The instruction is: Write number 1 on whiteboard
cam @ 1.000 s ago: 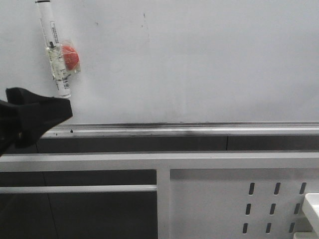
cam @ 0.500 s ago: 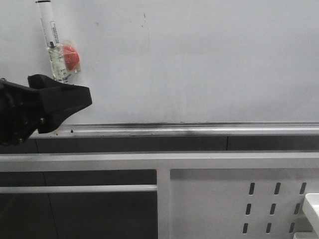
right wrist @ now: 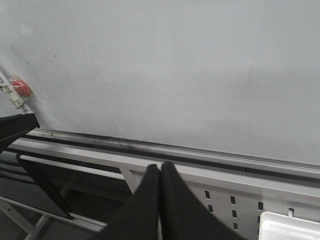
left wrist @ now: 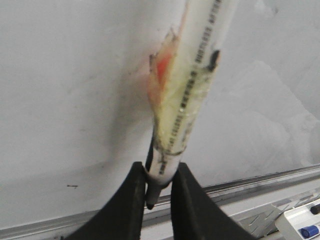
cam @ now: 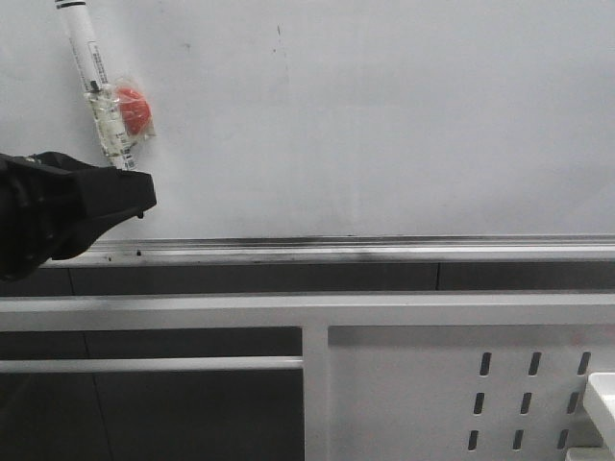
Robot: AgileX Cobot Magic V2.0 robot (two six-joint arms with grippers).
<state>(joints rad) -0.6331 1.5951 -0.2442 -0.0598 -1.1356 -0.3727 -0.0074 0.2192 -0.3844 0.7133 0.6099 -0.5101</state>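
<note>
The whiteboard fills the upper part of the front view, with its smudged silver-grey edge rail running along its lower border. On the board we find only a faint, thin, near-vertical dark trace near the top; we cannot tell whether it is the number 1. A white marker with printed lettering stands tilted against the upper left area of the board, and a red piece under clear wrapping sits taped to its side. In the left wrist view, the left gripper has its fingers clenched around the lower end of the marker. The right gripper has its fingers pressed together with nothing between them, away from the board. Below the rail we see a white perforated metal frame, and a white tray holding a blue-capped pen appears in the left wrist view.
</note>
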